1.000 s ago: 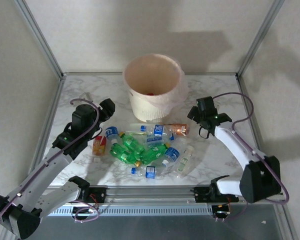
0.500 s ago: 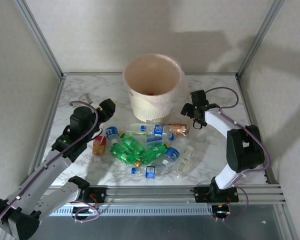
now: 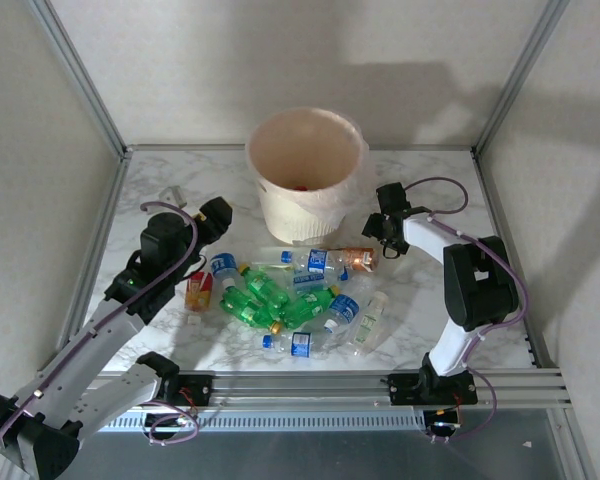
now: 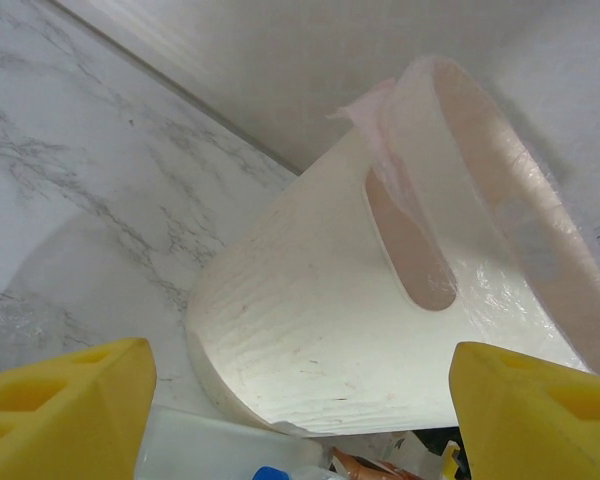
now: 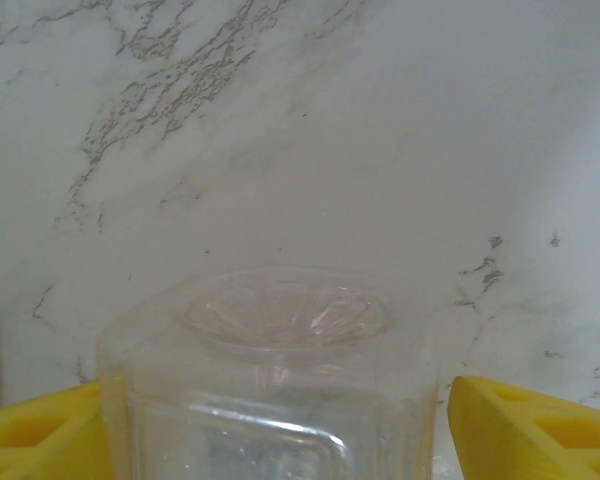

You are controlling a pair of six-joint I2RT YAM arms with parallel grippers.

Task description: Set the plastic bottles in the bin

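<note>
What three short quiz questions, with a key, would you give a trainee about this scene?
1. True or false: the bin lies on its side.
2. Where do most bottles lie? A) inside the bin B) on the table, between the two arms C) behind the bin
3. Fill in: the left end effector is ___, with nothing between its fingers.
Key: 1 false, it stands upright. 2 B. 3 open.
</note>
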